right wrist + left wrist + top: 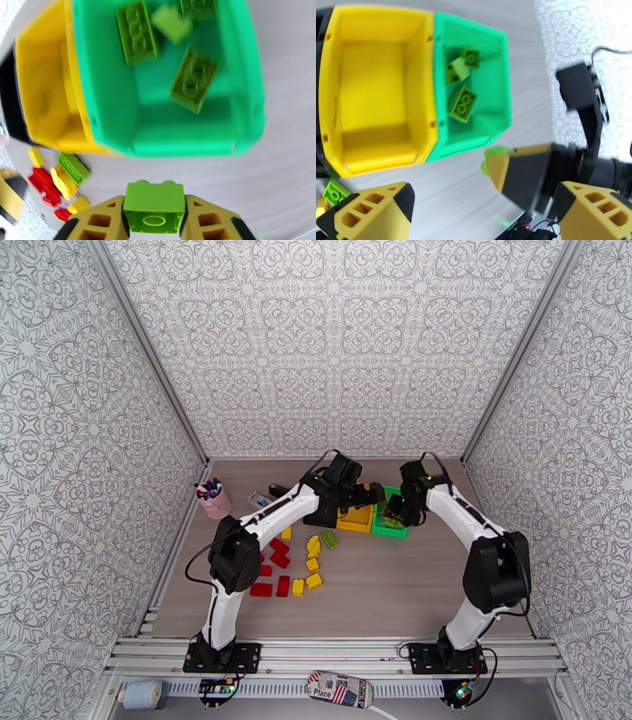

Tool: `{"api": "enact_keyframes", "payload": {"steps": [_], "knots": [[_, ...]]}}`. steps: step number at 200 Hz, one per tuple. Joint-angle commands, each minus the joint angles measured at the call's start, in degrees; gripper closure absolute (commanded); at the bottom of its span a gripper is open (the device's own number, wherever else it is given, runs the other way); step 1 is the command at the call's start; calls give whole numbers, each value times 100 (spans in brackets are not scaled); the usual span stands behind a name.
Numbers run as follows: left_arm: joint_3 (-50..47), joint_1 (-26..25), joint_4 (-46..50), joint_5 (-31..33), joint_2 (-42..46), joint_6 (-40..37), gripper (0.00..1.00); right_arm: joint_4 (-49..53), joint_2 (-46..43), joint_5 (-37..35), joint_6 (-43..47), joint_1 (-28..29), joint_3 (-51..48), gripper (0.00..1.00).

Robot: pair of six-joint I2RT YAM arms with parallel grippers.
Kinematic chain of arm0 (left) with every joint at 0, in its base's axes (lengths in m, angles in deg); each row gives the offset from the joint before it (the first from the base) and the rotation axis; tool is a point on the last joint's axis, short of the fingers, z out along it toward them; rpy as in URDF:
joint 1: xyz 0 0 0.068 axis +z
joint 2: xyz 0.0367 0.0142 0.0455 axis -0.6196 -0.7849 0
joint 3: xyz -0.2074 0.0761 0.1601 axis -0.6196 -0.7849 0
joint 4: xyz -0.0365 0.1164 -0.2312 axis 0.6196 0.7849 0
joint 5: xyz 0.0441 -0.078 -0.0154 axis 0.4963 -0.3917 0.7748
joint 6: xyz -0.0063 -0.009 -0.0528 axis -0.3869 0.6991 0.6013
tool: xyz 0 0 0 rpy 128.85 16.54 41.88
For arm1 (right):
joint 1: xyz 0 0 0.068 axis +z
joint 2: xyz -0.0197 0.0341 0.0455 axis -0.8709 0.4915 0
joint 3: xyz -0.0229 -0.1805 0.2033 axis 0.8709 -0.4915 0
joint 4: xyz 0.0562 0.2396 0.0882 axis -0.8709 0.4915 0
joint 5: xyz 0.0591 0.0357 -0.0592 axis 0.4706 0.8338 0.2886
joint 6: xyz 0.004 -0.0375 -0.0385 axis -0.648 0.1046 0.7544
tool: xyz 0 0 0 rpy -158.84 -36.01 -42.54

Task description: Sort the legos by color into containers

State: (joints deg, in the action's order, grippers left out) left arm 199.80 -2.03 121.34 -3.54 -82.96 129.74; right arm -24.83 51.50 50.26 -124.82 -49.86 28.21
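Three containers stand in a row: a black bin (322,518) mostly under my left arm, an empty yellow bin (375,150) and a green bin (114,102). Several lime green legos (192,79) lie in the green bin. My right gripper (155,221) is shut on a lime green brick (154,203), just in front of the green bin's near wall. My left gripper (482,213) hangs open above the table beside the yellow and green bins. Loose red legos (278,546), yellow legos (314,545) and one green brick (329,539) lie on the table.
A pink pen cup (215,501) and a small white box (258,499) stand at the back left. The two grippers are close together over the bins, my right gripper (501,169) showing in the left wrist view. Patterned walls enclose the table.
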Motion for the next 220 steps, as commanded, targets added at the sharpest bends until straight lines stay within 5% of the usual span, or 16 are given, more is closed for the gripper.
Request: {"api": "enact_keyframes", "payload": {"steps": [1,41,92,220], "knots": [[168,152,162,-152,67,83,1,438,330,14,269,-160,717,64],[-709,436,53,56,747,39,1,852,660,-68,464,-278,1482,47],[-2219,784,3,694,1944,47,1,700,490,74,457,-127,1311,44],[-4593,1512,489,1449,3847,380,1,325,728,-268,347,1800,933,35]]}}
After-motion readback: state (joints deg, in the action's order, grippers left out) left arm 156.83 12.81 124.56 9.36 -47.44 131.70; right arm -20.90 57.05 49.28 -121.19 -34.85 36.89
